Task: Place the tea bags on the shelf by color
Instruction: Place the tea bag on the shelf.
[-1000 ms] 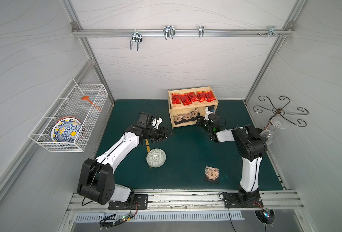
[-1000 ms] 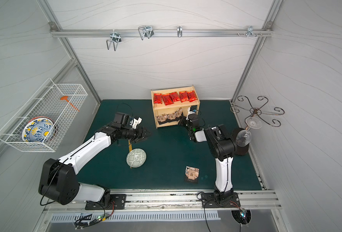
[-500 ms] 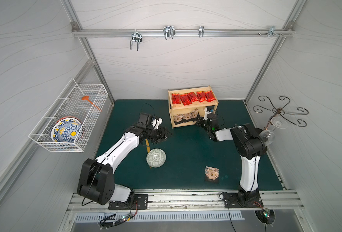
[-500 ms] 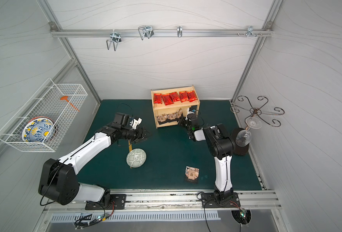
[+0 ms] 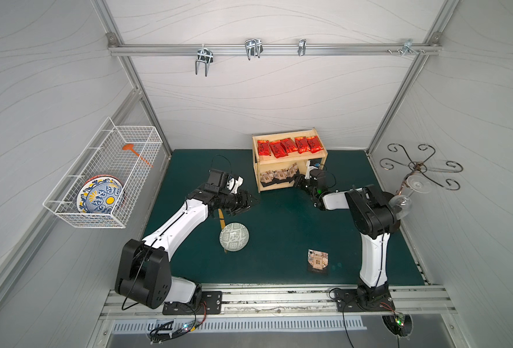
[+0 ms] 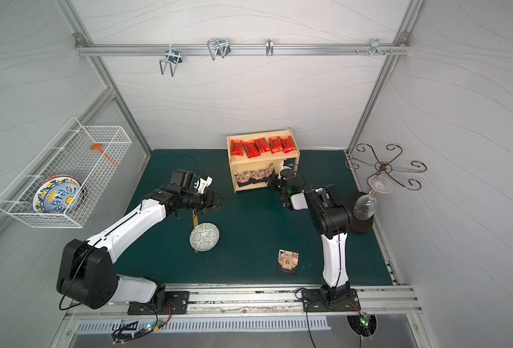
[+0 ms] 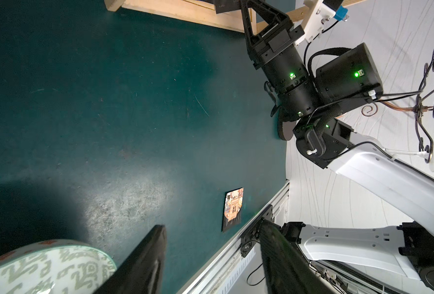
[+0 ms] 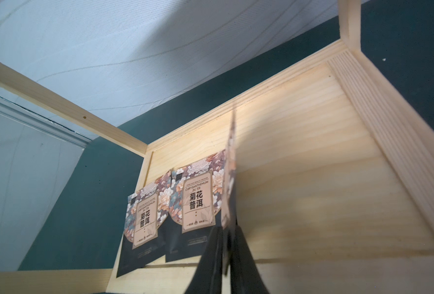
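The shelf (image 5: 279,189) stands at the back of the green mat. Several red tea bags (image 5: 288,146) lie in a row on its top board. Patterned black-edged tea bags (image 5: 275,175) lie on the lower board, two of them plain in the right wrist view (image 8: 198,201). My right gripper (image 5: 298,180) reaches into the lower tier. Its jaws stand narrowly parted (image 8: 228,230) around a blurred tea bag (image 8: 230,178) standing on edge. Another patterned tea bag (image 5: 318,260) lies alone near the front of the mat (image 7: 232,208). My left gripper (image 5: 249,203) hovers open and empty mid-mat (image 7: 213,225).
An upright green-patterned bowl (image 5: 234,236) sits below the left gripper with a wooden stick (image 5: 221,218) under it. A white wire basket (image 5: 104,177) with a plate hangs on the left wall. A metal stand (image 5: 418,165) with a wine glass (image 5: 401,205) is at the right edge.
The right gripper has pushed slightly further into the shelf's lower tier and its jaws have eased apart around the tea bag. The left arm has hardly moved.
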